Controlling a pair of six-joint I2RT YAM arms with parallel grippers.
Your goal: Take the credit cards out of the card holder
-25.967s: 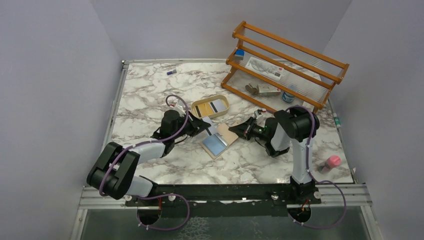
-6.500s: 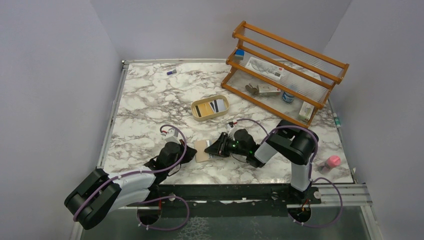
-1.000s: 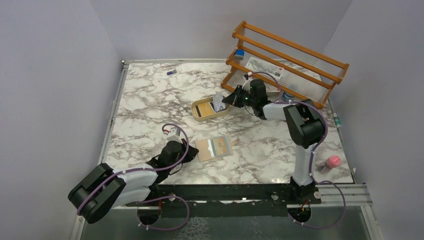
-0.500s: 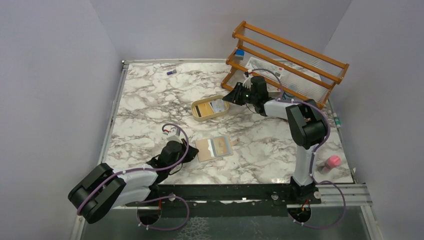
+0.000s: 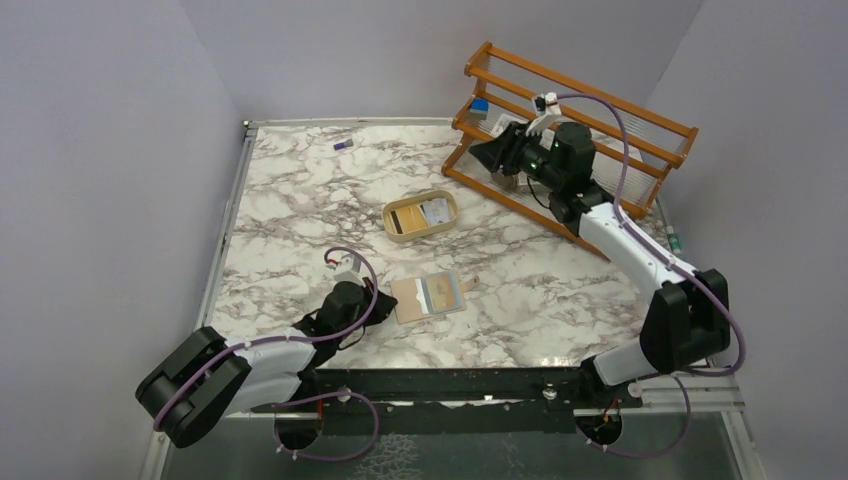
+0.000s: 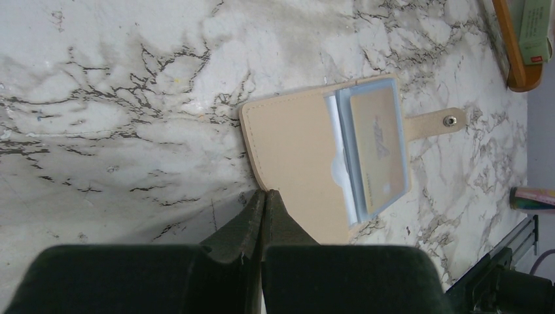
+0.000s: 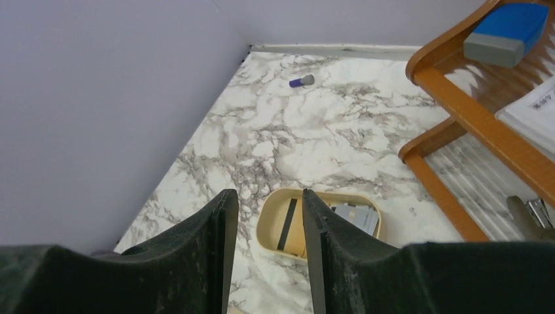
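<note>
The beige card holder [image 5: 432, 296] lies open on the marble, snap tab [image 6: 437, 122] pointing right. A tan card [image 6: 378, 147] sits in its pale-blue-edged clear pocket. My left gripper [image 5: 384, 303] is shut, its tips [image 6: 265, 193] pinching the holder's left edge. My right gripper [image 5: 497, 152] hangs high by the rack, open and empty [image 7: 267, 193]. Below it the oval tan tray [image 5: 388, 215] holds a whitish card [image 7: 358, 217] and a tan card with a black stripe [image 7: 288, 226].
A wooden rack [image 5: 570, 120] with small items, among them a blue block [image 7: 507, 26], stands at the back right. A small purple object [image 5: 343, 145] lies at the back left. A pink object [image 5: 663, 324] sits near the right front edge.
My right gripper opened, left the whitish card in the tray, then rose and drew back toward the rack. The left arm has moved lower, and the card holder has stayed roughly in place.
</note>
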